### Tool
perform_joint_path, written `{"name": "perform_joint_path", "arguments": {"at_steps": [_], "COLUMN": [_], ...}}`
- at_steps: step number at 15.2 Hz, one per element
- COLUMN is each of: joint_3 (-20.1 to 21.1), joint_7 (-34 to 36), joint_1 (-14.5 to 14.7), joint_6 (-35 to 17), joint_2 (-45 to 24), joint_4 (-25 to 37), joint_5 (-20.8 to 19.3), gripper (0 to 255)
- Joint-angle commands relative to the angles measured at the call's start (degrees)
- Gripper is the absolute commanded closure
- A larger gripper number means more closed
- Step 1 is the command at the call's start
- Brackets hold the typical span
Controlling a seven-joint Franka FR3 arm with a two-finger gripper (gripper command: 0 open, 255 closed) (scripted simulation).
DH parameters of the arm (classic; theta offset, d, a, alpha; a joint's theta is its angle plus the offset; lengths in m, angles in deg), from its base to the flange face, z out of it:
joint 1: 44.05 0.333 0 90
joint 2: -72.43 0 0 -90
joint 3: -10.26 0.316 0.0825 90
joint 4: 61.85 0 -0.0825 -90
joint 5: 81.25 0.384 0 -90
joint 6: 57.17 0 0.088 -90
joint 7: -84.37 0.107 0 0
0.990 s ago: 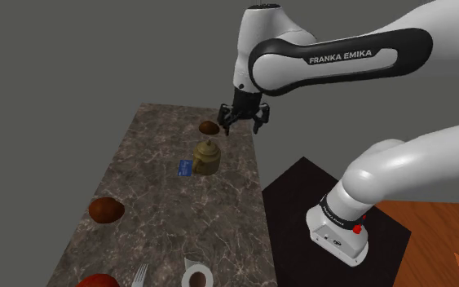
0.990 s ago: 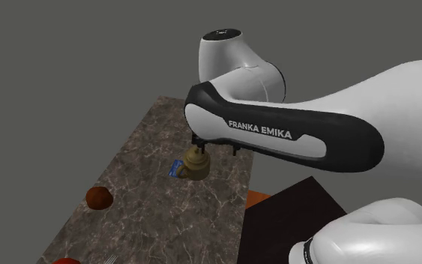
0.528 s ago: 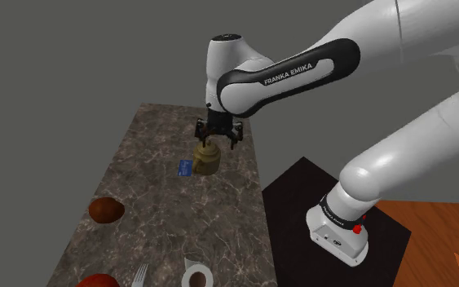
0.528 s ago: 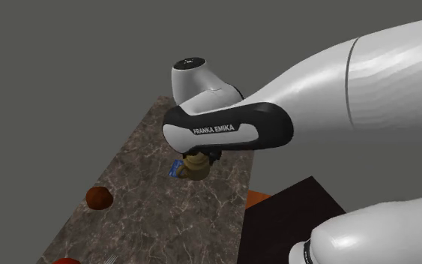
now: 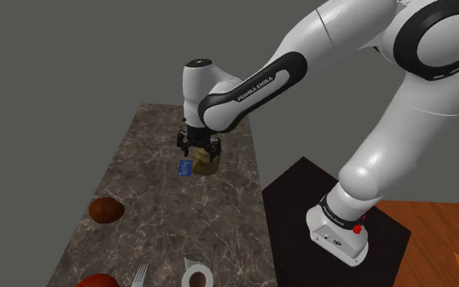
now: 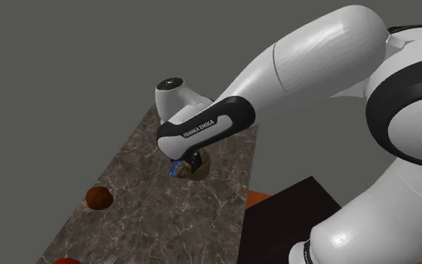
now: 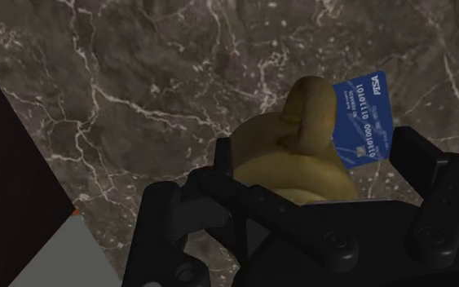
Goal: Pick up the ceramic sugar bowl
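Shoulder view: within the last second the gripper [image 5: 198, 148] has swung in from the table's far edge and come down over the sugar bowl [image 5: 209, 165] — an olive-brown pot standing on the marble table [image 5: 154, 212], with a blue card [image 5: 184, 169] just beside it. In the wrist view the fingers stand apart with the bowl between them, not clasping it. The approach looks finished — closing on the bowl's body should come next, and the card might get nudged.
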Motion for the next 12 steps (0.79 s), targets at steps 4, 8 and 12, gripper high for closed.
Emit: {"name": "perform_joint_path", "arguments": {"at_steps": [4,8,12], "joint_3": [-1.2,-1.7,-1.7], "joint_7": [2.9,3.6,3.7], "joint_1": [1.0,1.4,1.4], "joint_6": [-3.4,-4.5,-4.5], "joint_2": [-3.9,-5.0,-5.0], "joint_4": [-0.5,-0.8,-0.7], "joint_5": [-3.7,-4.8,-4.9], "gripper": [0,255,255]}}
